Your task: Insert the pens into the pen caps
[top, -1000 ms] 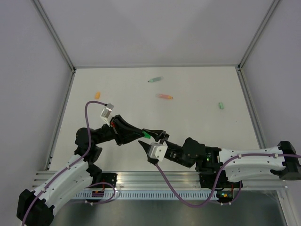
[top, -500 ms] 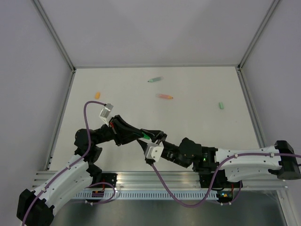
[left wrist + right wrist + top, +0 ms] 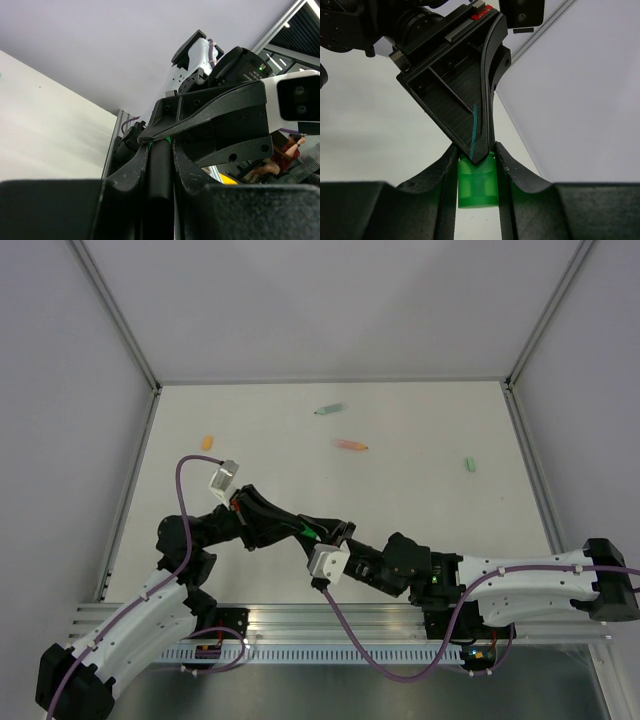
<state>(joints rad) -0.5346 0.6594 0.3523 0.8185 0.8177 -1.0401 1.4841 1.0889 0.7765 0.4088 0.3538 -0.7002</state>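
Note:
My left gripper (image 3: 303, 529) is shut on the black pen (image 3: 160, 165), which stands between its fingers. My right gripper (image 3: 335, 537) meets it tip to tip above the near table, shut on the bright green cap (image 3: 477, 182). The cap sits at the pen's end, just under the left gripper's fingers (image 3: 470, 115). The joint itself is hidden by those fingers. Far back lie the mint green pen (image 3: 328, 409) and the salmon orange pen (image 3: 350, 444). The orange cap (image 3: 207, 441) lies at the far left and the mint cap (image 3: 468, 464) at the right.
Grey walls and metal rails (image 3: 130, 490) bound the white table (image 3: 420, 500) on the left, right and back. Both arm bases sit on the slotted rail (image 3: 330, 625) at the near edge, with purple cables looping beside them.
The right gripper's jaws have closed in onto the green cap. The right arm has slid slightly left toward the left gripper, which has kept its grip on the black pen.

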